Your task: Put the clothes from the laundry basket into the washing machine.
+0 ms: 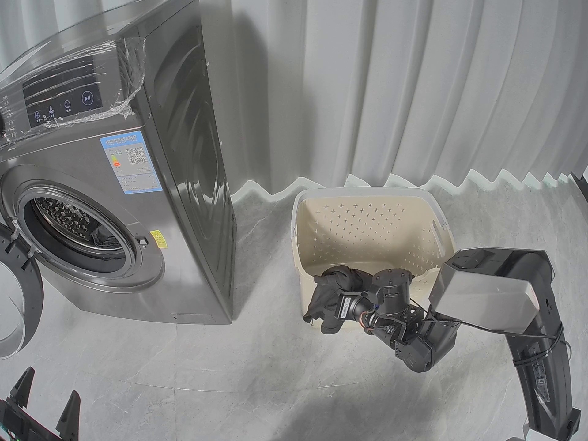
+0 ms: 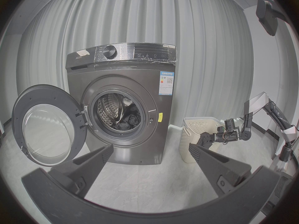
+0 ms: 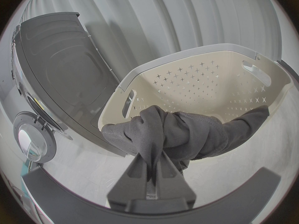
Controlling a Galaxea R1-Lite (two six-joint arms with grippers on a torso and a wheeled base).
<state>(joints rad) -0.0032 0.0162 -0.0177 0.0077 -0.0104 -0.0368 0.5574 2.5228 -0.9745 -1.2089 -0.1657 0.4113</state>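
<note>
A dark grey garment [image 1: 331, 289] hangs over the near rim of the cream laundry basket [image 1: 373, 215], with my right gripper [image 1: 334, 307] shut on it. In the right wrist view the cloth [image 3: 180, 134] bunches between the closed fingers [image 3: 168, 171], in front of the basket [image 3: 202, 81]. The grey washing machine [image 1: 122, 173] stands to the left with its round door [image 2: 46, 125] swung open; dark clothes [image 2: 129, 122] lie inside the drum. My left gripper [image 2: 149, 159] is open and holds nothing, low at the left facing the machine, its fingertips [image 1: 67, 408] at the lower left.
White curtains [image 1: 398, 75] hang behind the machine and basket. Pale tiled floor [image 1: 245, 369] lies bare between the machine and the basket. The open door [image 1: 15, 301] juts out at the far left.
</note>
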